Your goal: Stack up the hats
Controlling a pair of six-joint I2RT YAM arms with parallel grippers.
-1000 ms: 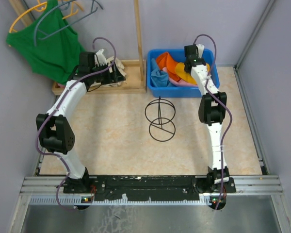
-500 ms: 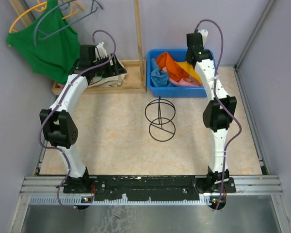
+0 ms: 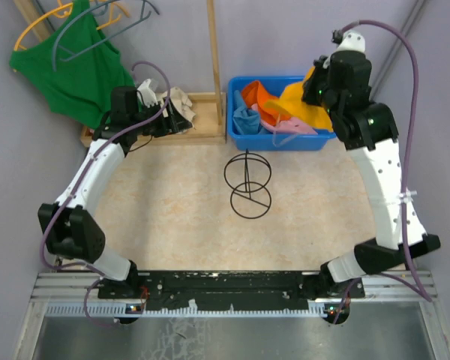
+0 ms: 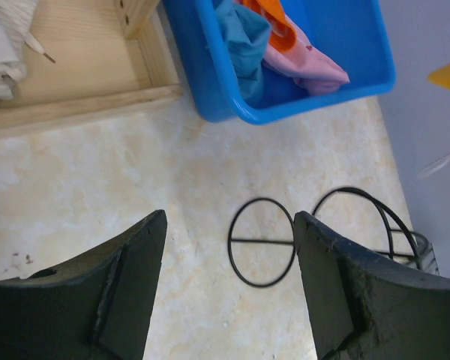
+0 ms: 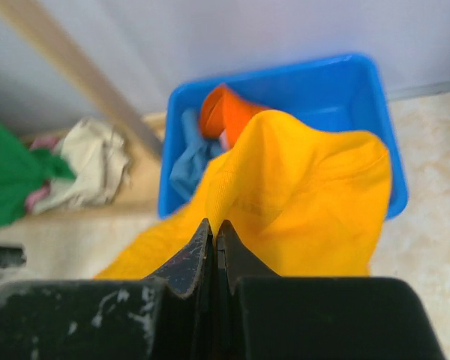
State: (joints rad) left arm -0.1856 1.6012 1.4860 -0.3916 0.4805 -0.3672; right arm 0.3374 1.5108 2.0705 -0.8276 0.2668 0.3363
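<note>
Found the left gripper (image 4: pixel 231 300) gaping wide, holding nothing, with the wire stand (image 4: pixel 262 241) just ahead of it. Farther ahead, found the blue bin (image 4: pixel 210 67) keeping the light blue hat (image 4: pixel 244 37), bright orange hat (image 4: pixel 274 21) and pink hat (image 4: pixel 307 64). Found the right gripper (image 5: pixel 214 244) pinched tight on the yellow-orange hat (image 5: pixel 307 202), dangling from it over that bin. Risked slipping from so thin a pinch, or catching a floppy brim on the stand's rings.

The left gripper (image 4: pixel 229 219) is held open by the far edge of the table (image 3: pixel 172 225); the right gripper (image 5: pixel 215 225) is held high, clamped shut.
</note>
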